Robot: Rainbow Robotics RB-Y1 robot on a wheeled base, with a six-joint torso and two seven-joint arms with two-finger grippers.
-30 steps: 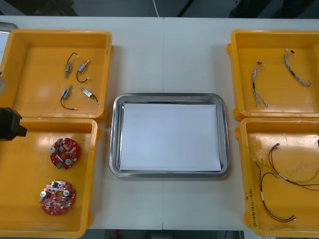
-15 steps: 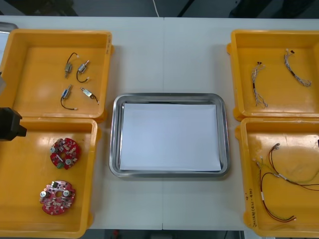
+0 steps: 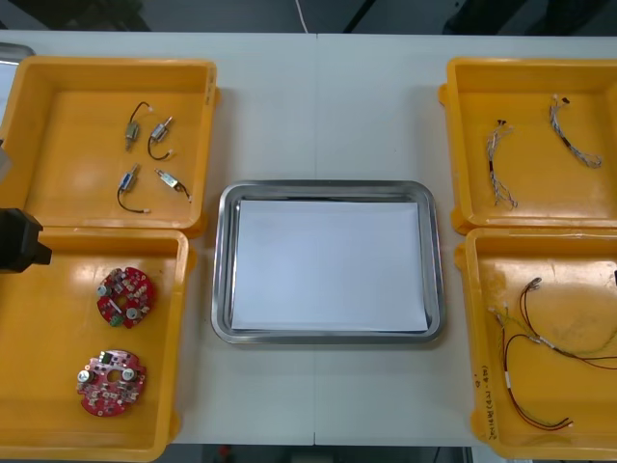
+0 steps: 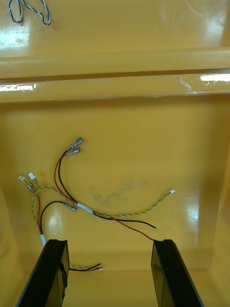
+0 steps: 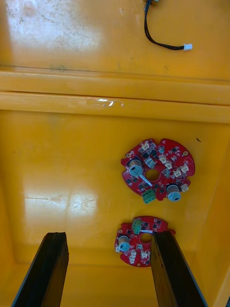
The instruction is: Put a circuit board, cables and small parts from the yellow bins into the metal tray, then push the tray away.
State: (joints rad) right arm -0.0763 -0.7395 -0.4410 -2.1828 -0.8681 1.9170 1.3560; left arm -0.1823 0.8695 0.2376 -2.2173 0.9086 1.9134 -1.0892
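From above, we see the metal tray (image 3: 328, 186) in the middle of the bench (image 3: 318, 96), white inside, nothing in it yet. Our right end effector (image 4: 109, 244) hangs spread over the red and yellow cables (image 4: 85, 207), ready to dip and pick. Our left end effector (image 5: 108, 235) is spread too, over two red circuit boards (image 5: 158, 168) in their yellow bin (image 5: 72, 168), ready to grab one.

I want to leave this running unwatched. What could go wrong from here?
1. The red and yellow cables lie crossed over one another just beyond the open right gripper. A grab there may lift several together or snag one.
2. One circuit board is partly hidden behind one finger of the open left gripper. Coming down, that finger might land on the board or shove it rather than grip it.
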